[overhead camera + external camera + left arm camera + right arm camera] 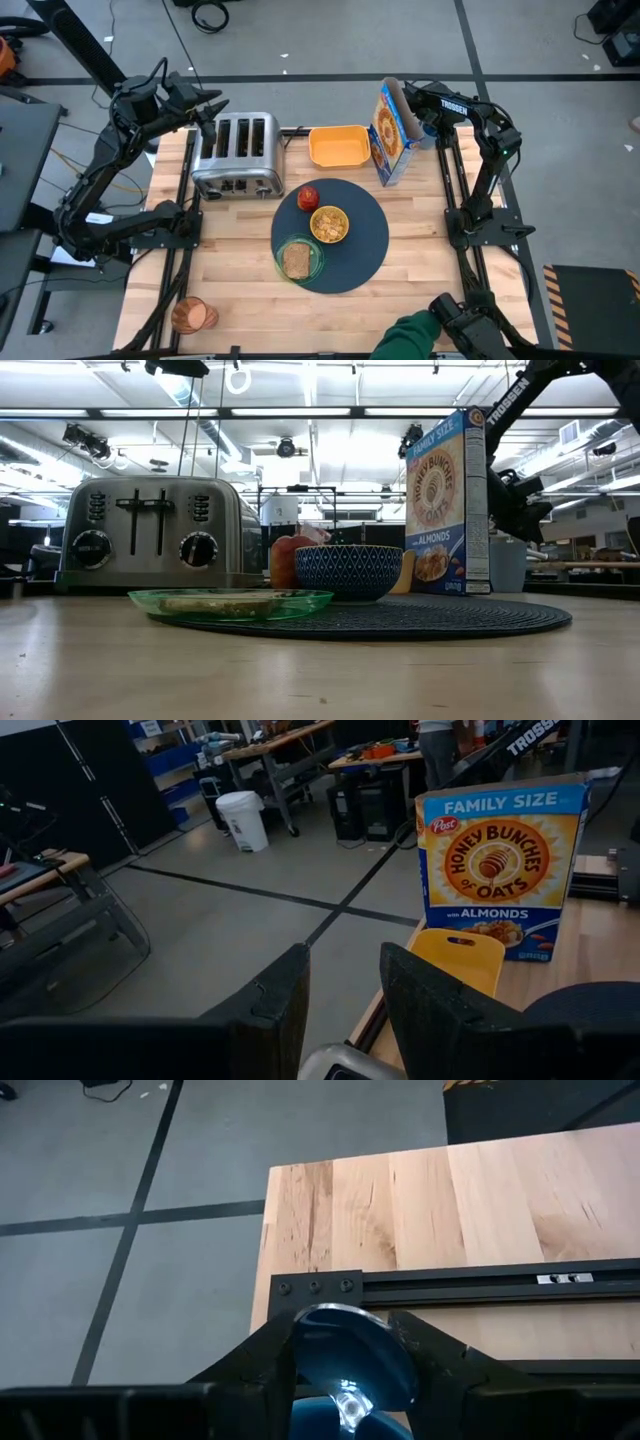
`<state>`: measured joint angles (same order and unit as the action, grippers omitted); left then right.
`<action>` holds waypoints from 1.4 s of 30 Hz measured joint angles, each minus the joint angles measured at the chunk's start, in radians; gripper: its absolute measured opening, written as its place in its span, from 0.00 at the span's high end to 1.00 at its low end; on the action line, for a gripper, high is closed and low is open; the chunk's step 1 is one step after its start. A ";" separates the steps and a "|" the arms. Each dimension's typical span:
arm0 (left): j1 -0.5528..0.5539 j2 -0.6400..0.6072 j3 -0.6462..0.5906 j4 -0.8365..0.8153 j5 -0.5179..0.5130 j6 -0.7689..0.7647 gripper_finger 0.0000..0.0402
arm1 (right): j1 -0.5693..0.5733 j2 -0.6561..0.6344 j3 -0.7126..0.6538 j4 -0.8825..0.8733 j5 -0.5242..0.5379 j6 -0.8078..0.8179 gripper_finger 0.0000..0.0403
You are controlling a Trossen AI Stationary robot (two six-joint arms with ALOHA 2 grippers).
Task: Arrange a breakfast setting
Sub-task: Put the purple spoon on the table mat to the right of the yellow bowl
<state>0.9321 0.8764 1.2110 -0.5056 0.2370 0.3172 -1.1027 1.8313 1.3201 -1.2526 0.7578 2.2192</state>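
Observation:
The dark round mat (365,250) lies mid-table. On it sit the green plate (313,268) with the toast slice (296,260), the cereal bowl (330,224) and the red apple (308,197). The amber cup (193,314) stands at the near left corner. My right gripper (428,120) is at the far right, behind the cereal box (390,132), shut on a shiny blue cup. My left gripper (208,108) hovers open above the toaster (240,155), nothing between its fingers (290,1010). My right gripper has the blue cup's shiny rim between its two fingers, one on each side. The fingers slant down toward the table's far right corner. The rest of the blue cup is partly hidden under the gripper.
A yellow container (337,146) sits at the far edge between the toaster and the cereal box. A black rail (460,1285) crosses the table by my right gripper. A person's green sleeve (405,335) shows at the near edge. Bare wood lies near left of the mat.

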 joint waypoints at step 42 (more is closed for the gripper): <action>0.000 -0.001 0.000 0.006 0.131 -0.018 0.67 | 0.163 -0.425 0.000 -0.066 0.233 -0.039 0.64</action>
<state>0.9318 0.8753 1.2110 -0.4999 0.3677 0.2991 -0.9398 1.4066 1.3201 -1.3188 0.9910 2.1799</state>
